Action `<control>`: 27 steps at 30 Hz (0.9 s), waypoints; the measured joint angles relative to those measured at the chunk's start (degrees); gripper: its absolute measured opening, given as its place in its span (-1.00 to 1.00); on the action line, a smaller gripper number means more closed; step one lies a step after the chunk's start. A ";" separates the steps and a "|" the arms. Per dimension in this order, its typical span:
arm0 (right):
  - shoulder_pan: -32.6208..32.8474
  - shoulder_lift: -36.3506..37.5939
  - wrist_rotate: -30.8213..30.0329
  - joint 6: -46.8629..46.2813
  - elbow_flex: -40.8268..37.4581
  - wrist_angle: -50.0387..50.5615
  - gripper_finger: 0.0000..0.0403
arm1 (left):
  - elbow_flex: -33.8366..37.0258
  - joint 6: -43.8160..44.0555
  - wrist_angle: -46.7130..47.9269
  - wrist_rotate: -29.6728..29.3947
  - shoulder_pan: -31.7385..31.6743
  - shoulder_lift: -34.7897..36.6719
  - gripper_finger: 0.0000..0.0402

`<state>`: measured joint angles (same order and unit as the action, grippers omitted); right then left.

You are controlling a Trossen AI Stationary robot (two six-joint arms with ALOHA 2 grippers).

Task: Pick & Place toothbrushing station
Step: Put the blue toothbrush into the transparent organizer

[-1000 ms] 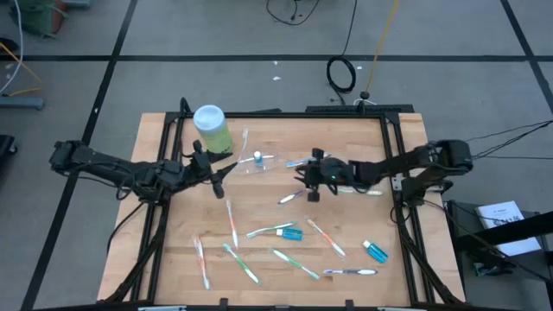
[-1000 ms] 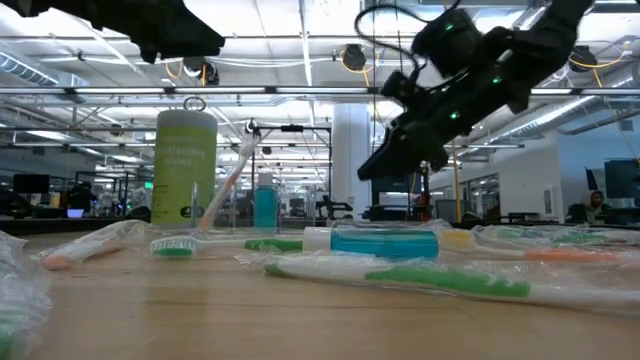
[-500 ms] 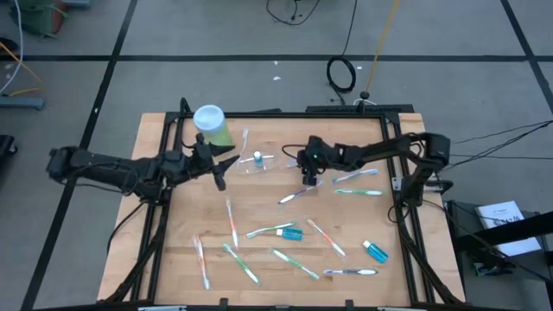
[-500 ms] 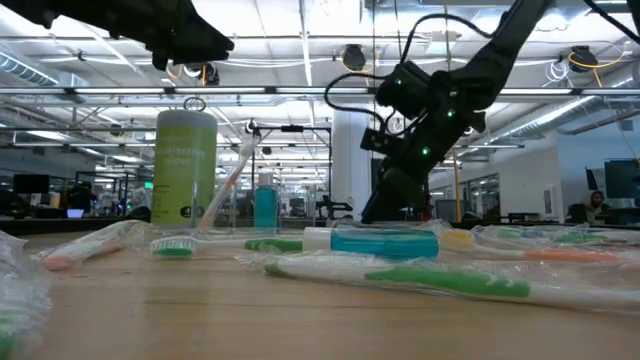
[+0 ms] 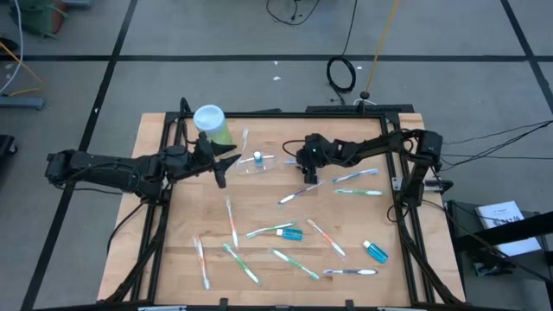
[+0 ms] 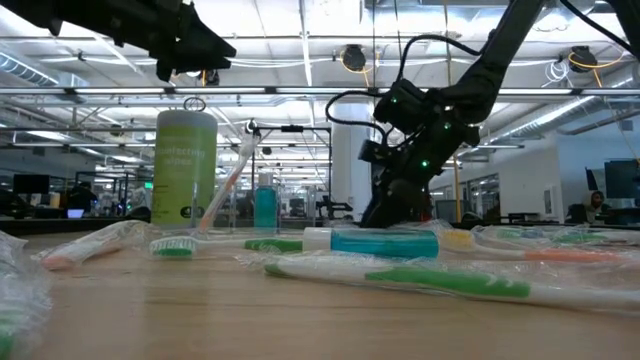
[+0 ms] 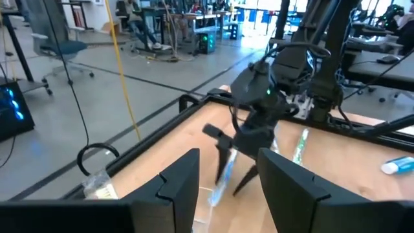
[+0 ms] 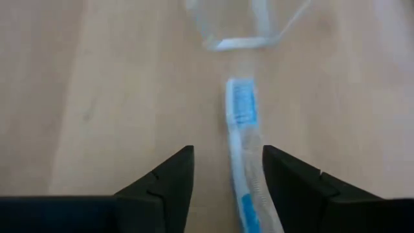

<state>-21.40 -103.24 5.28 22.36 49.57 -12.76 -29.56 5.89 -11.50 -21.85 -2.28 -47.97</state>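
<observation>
A clear plastic cup (image 5: 251, 166) lies on its side at the table's far middle, with a small blue toothpaste tube (image 5: 257, 158) at it. A white and blue toothbrush (image 8: 244, 123) lies flat on the wood just right of the cup (image 8: 249, 26). My right gripper (image 5: 306, 173) is open, low over the table, with its fingers on either side of this toothbrush; it also shows in the left wrist view (image 7: 222, 181). My left gripper (image 5: 221, 168) is open and empty, raised above the table left of the cup.
A light-green bottle with a white cap (image 5: 212, 126) stands at the far left, behind my left gripper. Several toothbrushes (image 5: 233, 225) and two blue toothpaste tubes (image 5: 375, 251) (image 5: 292, 234) lie scattered over the near half. Two more toothbrushes (image 5: 356, 183) lie at the right.
My right gripper has moved toward the table's far left, toward the cup, and has come down to the table over the white and blue toothbrush, turning as it went. My left gripper has edged toward the cup.
</observation>
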 joint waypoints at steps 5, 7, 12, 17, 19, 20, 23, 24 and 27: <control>-0.33 -0.86 2.44 4.02 0.71 0.97 -0.36 | 0.00 -4.50 -4.77 -0.02 -0.04 -0.02 -0.19; -0.78 -1.14 2.53 3.96 0.95 1.16 -0.45 | 0.00 -5.43 -6.71 -0.03 -0.02 -0.02 -0.19; -1.47 -1.16 2.91 4.78 0.95 2.39 -0.75 | 0.00 -6.10 -8.87 -0.04 0.00 -0.01 -0.19; -1.45 -0.46 2.71 2.06 0.92 2.17 -0.95 | 0.00 -7.13 -10.00 -0.07 0.00 0.00 -0.19; -1.18 0.63 4.21 0.94 0.73 2.51 -0.94 | 0.00 -7.17 -11.17 -0.07 0.00 0.00 -0.19; -0.87 1.29 4.26 0.80 0.73 2.32 -0.95 | 0.00 -7.17 -11.89 -0.07 0.00 0.04 -0.19; 0.19 5.63 1.95 -1.87 0.69 2.82 -0.99 | 0.00 -7.20 -13.45 0.12 0.29 0.22 -0.19; 0.55 7.28 0.37 -3.45 0.70 1.67 -0.99 | 0.00 -7.38 -13.21 0.58 0.43 0.57 -0.19; 1.65 13.41 -3.20 -7.01 0.76 0.16 -1.00 | 0.04 -9.59 -12.46 2.43 0.94 1.90 -0.19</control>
<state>-19.75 -89.83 2.07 15.35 50.33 -12.59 -29.52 -3.69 -23.97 -19.42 -1.35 -46.07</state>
